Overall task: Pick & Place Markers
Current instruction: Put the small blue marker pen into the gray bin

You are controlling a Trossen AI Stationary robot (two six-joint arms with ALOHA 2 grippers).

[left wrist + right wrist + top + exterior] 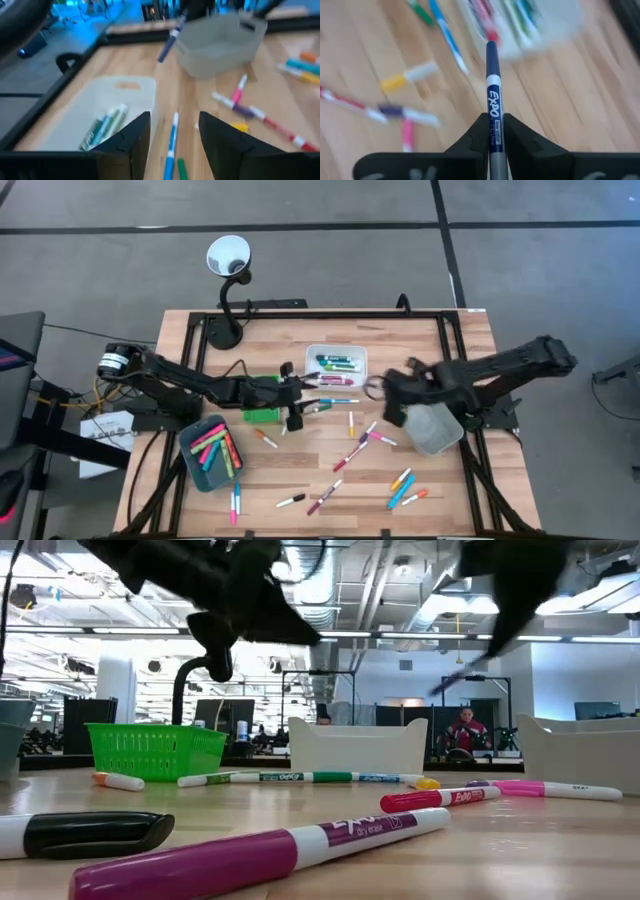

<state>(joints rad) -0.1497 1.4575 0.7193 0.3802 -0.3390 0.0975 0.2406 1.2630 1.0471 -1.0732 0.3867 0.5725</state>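
Observation:
Markers lie scattered over the wooden table point(300, 480); more lie in the white tray point(336, 365) and the teal tray point(210, 452). My right gripper point(493, 122) hangs above the table between the white tray and the clear grey tray point(435, 427), shut on a dark blue marker point(492, 75). My left gripper point(175, 140) stands open just near of the white tray, above a light blue marker point(172, 137) that lies flat on the table; it holds nothing. My right gripper pinches the dark blue marker's barrel point(494, 131) between its two fingers, behind the printed label. The marker lies along the fingers and sticks out past their tips, cap end point(491, 55) foremost. It slants downward, lifted clear of the table point(460, 675).
A green basket point(262, 416) stands beside my left arm. A gooseneck lamp point(228, 260) rises at the far left. A black frame rail point(320, 315) runs along the table's far edge. Loose markers point(405, 485) crowd the near half.

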